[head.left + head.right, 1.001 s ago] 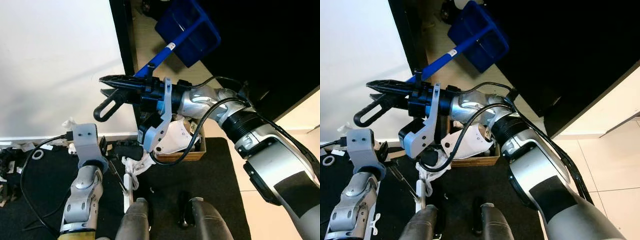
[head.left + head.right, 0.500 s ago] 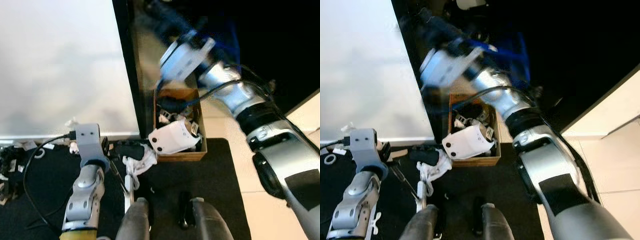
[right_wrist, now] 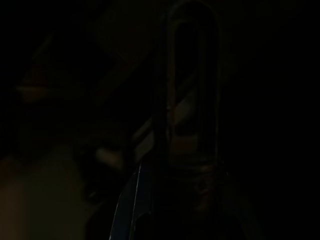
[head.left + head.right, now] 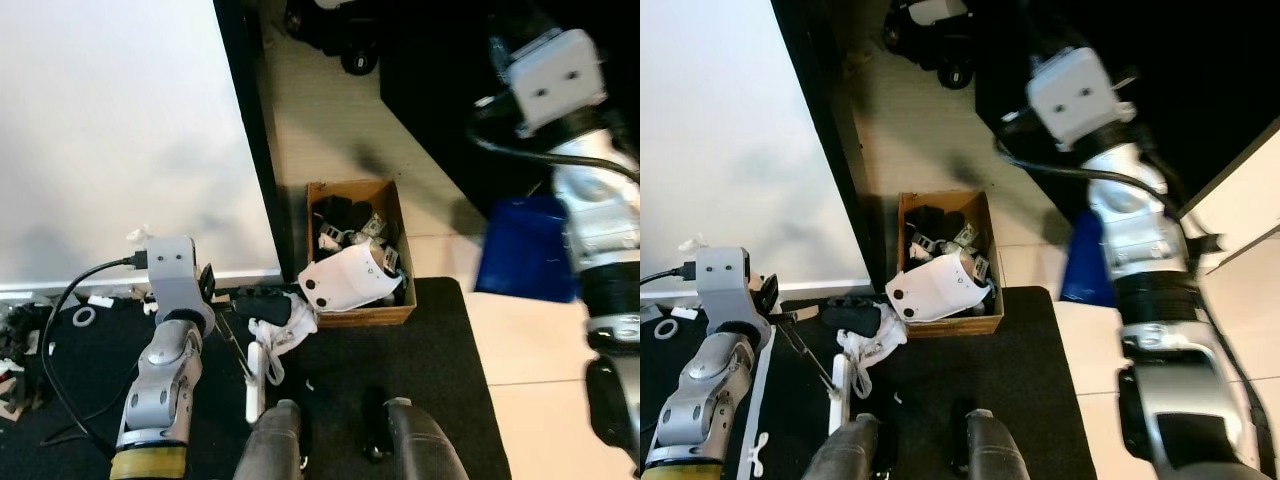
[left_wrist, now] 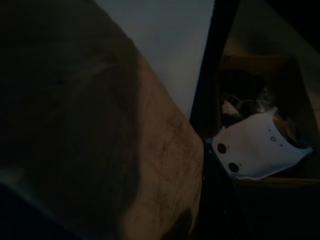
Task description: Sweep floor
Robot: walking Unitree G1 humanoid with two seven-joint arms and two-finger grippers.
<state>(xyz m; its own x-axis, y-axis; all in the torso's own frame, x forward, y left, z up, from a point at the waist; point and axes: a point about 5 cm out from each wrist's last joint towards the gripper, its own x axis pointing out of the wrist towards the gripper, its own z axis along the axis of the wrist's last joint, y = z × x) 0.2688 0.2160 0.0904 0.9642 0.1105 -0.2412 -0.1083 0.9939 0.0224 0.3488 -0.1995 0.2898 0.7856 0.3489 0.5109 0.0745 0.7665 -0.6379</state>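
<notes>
Blue dustpan [image 4: 527, 250] sits blurred behind the raised right arm [image 4: 590, 190], over pale floor [image 4: 330, 120] beside the black mat [image 4: 420, 370]. Right end effector's grip — cannot tell, wrist view too dark. Left arm [image 4: 165, 350] hangs low by the wall, end effector state cannot tell. Cardboard box [image 4: 356, 190] of clutter holds a white shell [image 4: 345, 280], white rag [image 4: 290, 325] just beside it.

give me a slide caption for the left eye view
Right arm raised beside a blue dustpan, left arm low over the black mat, cardboard box of clutter ahead.
</notes>
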